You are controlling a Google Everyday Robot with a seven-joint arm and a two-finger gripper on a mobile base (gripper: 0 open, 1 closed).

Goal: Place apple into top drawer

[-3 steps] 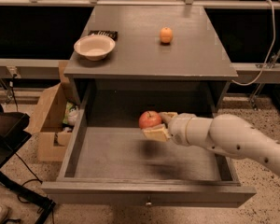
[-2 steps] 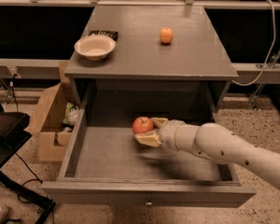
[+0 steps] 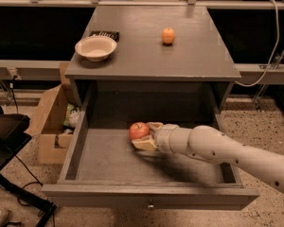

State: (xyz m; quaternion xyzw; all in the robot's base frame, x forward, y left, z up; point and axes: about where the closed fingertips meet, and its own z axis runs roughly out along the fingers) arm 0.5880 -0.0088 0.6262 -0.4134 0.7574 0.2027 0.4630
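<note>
The top drawer is pulled wide open, its flat grey front and small knob at the bottom of the view. My gripper reaches in from the right, low inside the drawer near its middle. Its pale fingers are opening around the red apple, which sits just above the drawer floor, slightly left of centre. My white arm crosses over the drawer's right side.
On the cabinet top stand a cream bowl, a dark flat packet and a small orange fruit. An open cardboard box sits on the floor to the left. A dark chair is at the far left.
My gripper has carried the apple leftward and lower inside the drawer, closer to the floor.
</note>
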